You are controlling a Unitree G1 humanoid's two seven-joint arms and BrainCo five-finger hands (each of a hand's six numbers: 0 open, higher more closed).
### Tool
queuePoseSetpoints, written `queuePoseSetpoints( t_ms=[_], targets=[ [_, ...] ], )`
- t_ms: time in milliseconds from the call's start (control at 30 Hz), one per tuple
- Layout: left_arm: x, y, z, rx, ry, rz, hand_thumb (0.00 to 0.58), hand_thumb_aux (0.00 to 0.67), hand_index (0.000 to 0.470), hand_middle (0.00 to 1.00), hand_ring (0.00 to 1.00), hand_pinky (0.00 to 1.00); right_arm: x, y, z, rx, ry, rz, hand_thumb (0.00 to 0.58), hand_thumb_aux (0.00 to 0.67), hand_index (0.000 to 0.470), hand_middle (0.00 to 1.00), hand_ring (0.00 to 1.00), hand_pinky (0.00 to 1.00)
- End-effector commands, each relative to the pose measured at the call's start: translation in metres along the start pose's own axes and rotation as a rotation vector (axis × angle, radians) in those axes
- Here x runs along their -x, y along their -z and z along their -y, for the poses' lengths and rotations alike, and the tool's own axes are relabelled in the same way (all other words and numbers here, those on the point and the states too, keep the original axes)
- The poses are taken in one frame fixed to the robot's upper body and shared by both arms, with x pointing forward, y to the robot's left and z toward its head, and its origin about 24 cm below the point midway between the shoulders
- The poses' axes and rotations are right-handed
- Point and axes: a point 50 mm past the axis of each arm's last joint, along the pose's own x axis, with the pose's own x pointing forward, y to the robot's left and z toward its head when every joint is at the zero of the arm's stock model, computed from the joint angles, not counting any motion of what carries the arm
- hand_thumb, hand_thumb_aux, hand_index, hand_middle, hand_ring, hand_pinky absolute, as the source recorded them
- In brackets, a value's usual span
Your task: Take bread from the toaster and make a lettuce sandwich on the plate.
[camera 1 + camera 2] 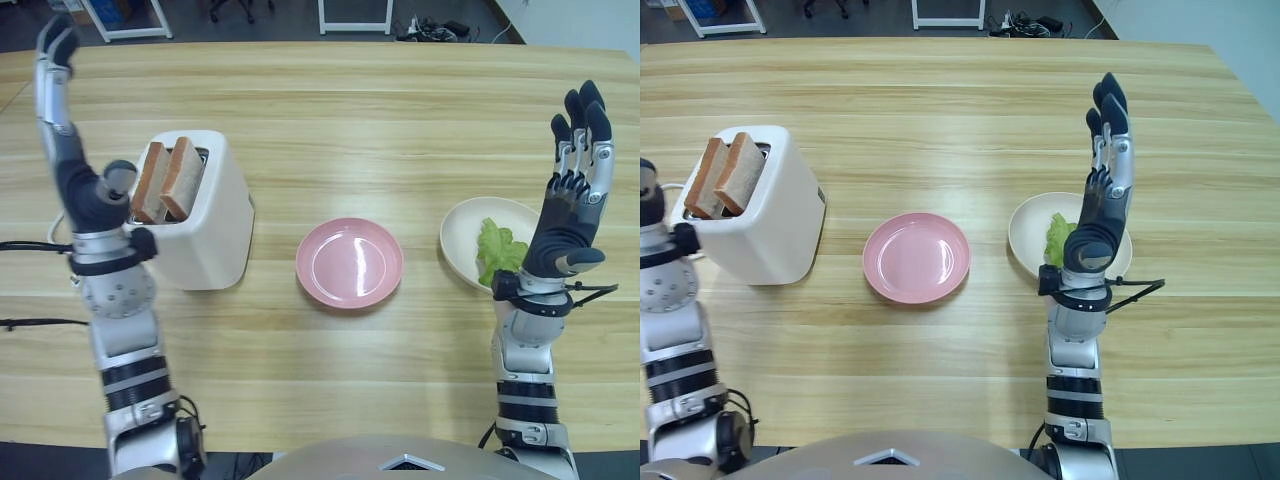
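Near edge: left hand [72, 150] and right hand [572, 190] raised, fingers spread, holding nothing. Mid-counter, pink plate [349, 262] bare. Toward right edge, lettuce [497, 250] in cream dish [460, 232], limp, tearable. Toward left edge, toaster [205, 235]: bread slices [170, 180] poking up, light, crisp, crumbly; probably pinch the exposed tops.

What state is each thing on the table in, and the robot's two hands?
white box-shaped toaster: upright, both slots filled.
two brown toasted bread slices: standing up out of the toaster.
pink round plate: empty.
cream round dish: holding the lettuce.
green lettuce leaf: lying in the dish.
left hand: open, empty.
right hand: open, empty.
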Motion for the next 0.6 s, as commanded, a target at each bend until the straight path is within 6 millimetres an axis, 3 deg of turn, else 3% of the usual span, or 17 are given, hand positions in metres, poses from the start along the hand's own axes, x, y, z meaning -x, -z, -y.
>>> queuePoseSetpoints(
  t_ms=[33, 267, 600],
  targets=[
    [0.01, 0.035, -0.032, -0.31, 0.176, -0.144, 0.0, 0.0, 0.0, 0.0, 0.0, 0.0, 0.007, 0.004, -0.001, -0.015, -0.033, -0.03, 0.0, 0.0, 0.0, 0.0, 0.0, 0.0],
    [0.032, 0.059, -0.042, -0.475, 0.488, -0.289, 0.0, 0.0, 0.0, 0.0, 0.0, 0.0, 0.011, 0.005, 0.002, 0.003, -0.062, -0.043, 0.0, 0.0, 0.0, 0.0, 0.0, 0.0],
    [0.037, 0.081, -0.019, -0.512, 0.64, -0.372, 0.0, 0.0, 0.0, 0.0, 0.0, 0.0, 0.021, 0.003, 0.016, 0.066, -0.023, -0.065, 0.0, 0.0, 0.0, 0.0, 0.0, 0.0]
  ],
)
